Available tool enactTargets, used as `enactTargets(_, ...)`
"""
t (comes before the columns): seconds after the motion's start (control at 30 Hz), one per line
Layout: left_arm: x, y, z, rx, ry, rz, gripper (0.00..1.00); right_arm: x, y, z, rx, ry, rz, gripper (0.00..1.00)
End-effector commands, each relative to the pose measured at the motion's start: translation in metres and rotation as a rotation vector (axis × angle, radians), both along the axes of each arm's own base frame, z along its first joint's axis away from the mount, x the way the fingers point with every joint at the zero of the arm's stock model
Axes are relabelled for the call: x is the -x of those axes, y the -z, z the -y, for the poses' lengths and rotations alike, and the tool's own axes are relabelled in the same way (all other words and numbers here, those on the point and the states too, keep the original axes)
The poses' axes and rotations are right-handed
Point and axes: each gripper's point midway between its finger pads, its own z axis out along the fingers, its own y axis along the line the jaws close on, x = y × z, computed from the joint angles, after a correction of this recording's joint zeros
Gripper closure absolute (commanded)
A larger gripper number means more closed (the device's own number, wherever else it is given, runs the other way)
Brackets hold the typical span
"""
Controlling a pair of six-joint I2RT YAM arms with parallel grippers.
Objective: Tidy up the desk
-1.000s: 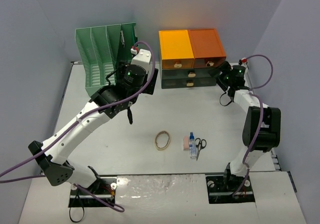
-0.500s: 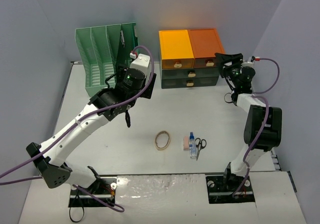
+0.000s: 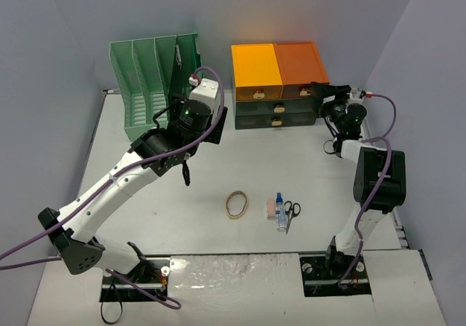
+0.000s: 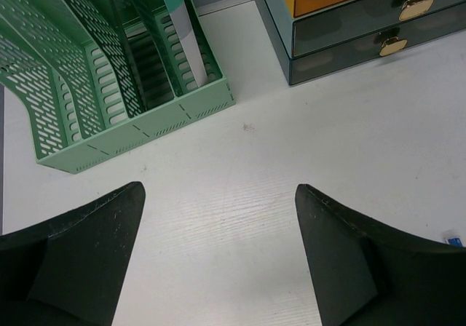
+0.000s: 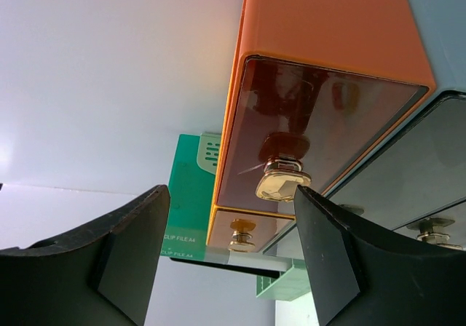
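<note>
Your right claw [image 5: 231, 195] is standing open with nothing held, and the gold knob [image 5: 280, 181] of the orange drawer [image 5: 328, 115] is showing between its fingers. Beyond it, a green file [image 5: 183, 217] is showing the print "CLIP FILE A4". Your left claw [image 4: 218, 189] is hanging open and empty above the bench [image 4: 277, 158], near the green file rack [image 4: 109, 100]. The bench is lying flat, matte white and wide under both arms, carrying the rack and the drawer cabinet [image 3: 277, 86] along its far edge.
</note>
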Motion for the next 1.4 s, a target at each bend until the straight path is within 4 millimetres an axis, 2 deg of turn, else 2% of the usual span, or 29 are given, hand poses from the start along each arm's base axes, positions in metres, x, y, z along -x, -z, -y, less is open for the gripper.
enactTargets(0.0,0.0,-0.025,0.004,0.07,0.003,0.063,0.18,0.012,-0.054,-0.008,0.014,-0.026,0.156,0.35)
enactTargets(0.67,-0.005,-0.027,0.008,0.062,0.01,0.066,0.18,0.012,-0.032,-0.013,0.012,-0.028,0.072,0.37)
enactTargets(0.97,-0.005,-0.026,0.008,0.056,0.01,0.065,0.18,-0.002,-0.027,-0.016,0.013,-0.035,0.062,0.38)
enactTargets(1.1,-0.004,-0.026,0.006,0.051,0.005,0.066,0.19,-0.011,-0.025,-0.02,0.009,-0.048,0.057,0.45)
enactTargets(1.37,-0.003,-0.028,0.003,0.049,-0.002,0.071,0.18,-0.022,-0.024,-0.027,0.006,-0.064,0.053,0.5)
